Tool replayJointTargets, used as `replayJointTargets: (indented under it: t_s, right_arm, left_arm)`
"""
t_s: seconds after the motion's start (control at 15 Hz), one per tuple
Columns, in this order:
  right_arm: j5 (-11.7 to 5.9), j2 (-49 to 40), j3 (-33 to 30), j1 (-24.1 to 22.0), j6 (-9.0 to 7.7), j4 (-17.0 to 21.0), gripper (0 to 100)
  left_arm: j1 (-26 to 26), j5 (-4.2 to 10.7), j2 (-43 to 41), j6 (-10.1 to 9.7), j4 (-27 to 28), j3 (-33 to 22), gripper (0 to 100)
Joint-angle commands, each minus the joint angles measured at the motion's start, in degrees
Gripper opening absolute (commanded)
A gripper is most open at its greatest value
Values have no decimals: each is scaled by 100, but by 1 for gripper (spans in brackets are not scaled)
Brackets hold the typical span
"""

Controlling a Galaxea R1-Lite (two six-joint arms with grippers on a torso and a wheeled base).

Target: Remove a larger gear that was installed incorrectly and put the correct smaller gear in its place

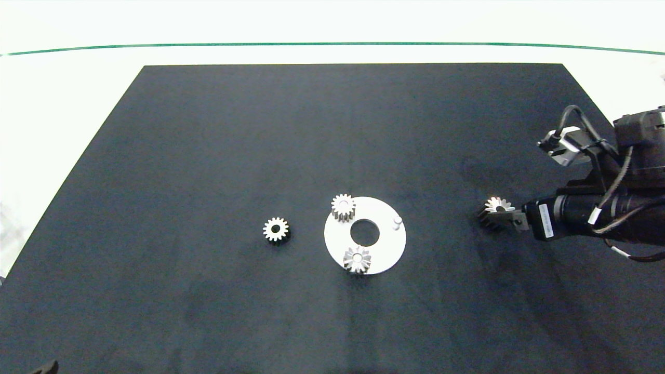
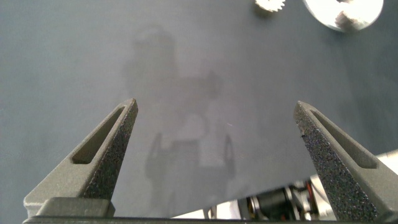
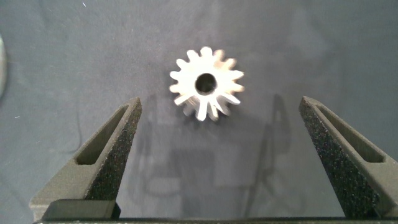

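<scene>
The right gripper (image 3: 221,155) has its fingers (image 3: 109,155) spread wide, and the larger gear (image 3: 206,83) lies flat on the dark mat (image 3: 62,56) just beyond their tips, centred on the gap but not between them and touching neither. From above, that gear (image 1: 494,209) sits well to the right of the white disc (image 1: 384,249), right at the tip of the right gripper (image 1: 506,218), which looks like a deliberate parking spot, clear of the work area. The disc carries two gears, one on its far-left rim (image 1: 343,206) and a star-faced one on its near rim (image 1: 357,259), while the small peg (image 1: 397,221) on its right side stands bare, likely the seat now open for the replacement. The smaller gear (image 1: 275,229) waits on the tabletop, on the mat left of the disc, apart from it. The left gripper (image 2: 217,162) hovers over bare mat with fingers (image 2: 106,155) wide, holding nothing; it is out of the overhead view, with the smaller gear (image 2: 268,5) beyond it.
</scene>
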Motion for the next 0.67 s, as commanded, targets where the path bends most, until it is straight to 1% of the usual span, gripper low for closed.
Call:
replayJointTargets:
  t_s: [0.07,0.13,0.2,0.33,0.4,0.47,0.53,0.6,0.67]
  right_arm:
    - [153,-853,95,-159,-5,232,100]
    - [170,-1055,113,-176,13,320,100]
    - [214,-1266,174,-176,13,408,100]
    - [258,-1688,324,-159,22,522,100]
    - [276,-1890,376,-141,22,610,100]
    - [346,-2031,376,-150,22,707,100]
    - [399,-2119,376,-159,30,724,100]
    - [408,-2233,376,-159,48,724,100]
    - [408,-2321,385,-159,92,742,100]
  left_arm:
    - [-258,-48,293,229,11,25,100]
    - [-363,-48,398,299,-24,42,100]
    - [-469,-48,583,317,-147,60,100]
    - [-548,-48,978,387,-586,174,100]
    - [-557,-48,1259,510,-868,280,100]
    - [-557,-48,1505,598,-1149,403,100]
    - [-557,-48,1751,642,-1421,517,100]
    - [-583,-48,2050,712,-1870,667,100]
    - [-618,-39,2270,747,-2142,763,100]
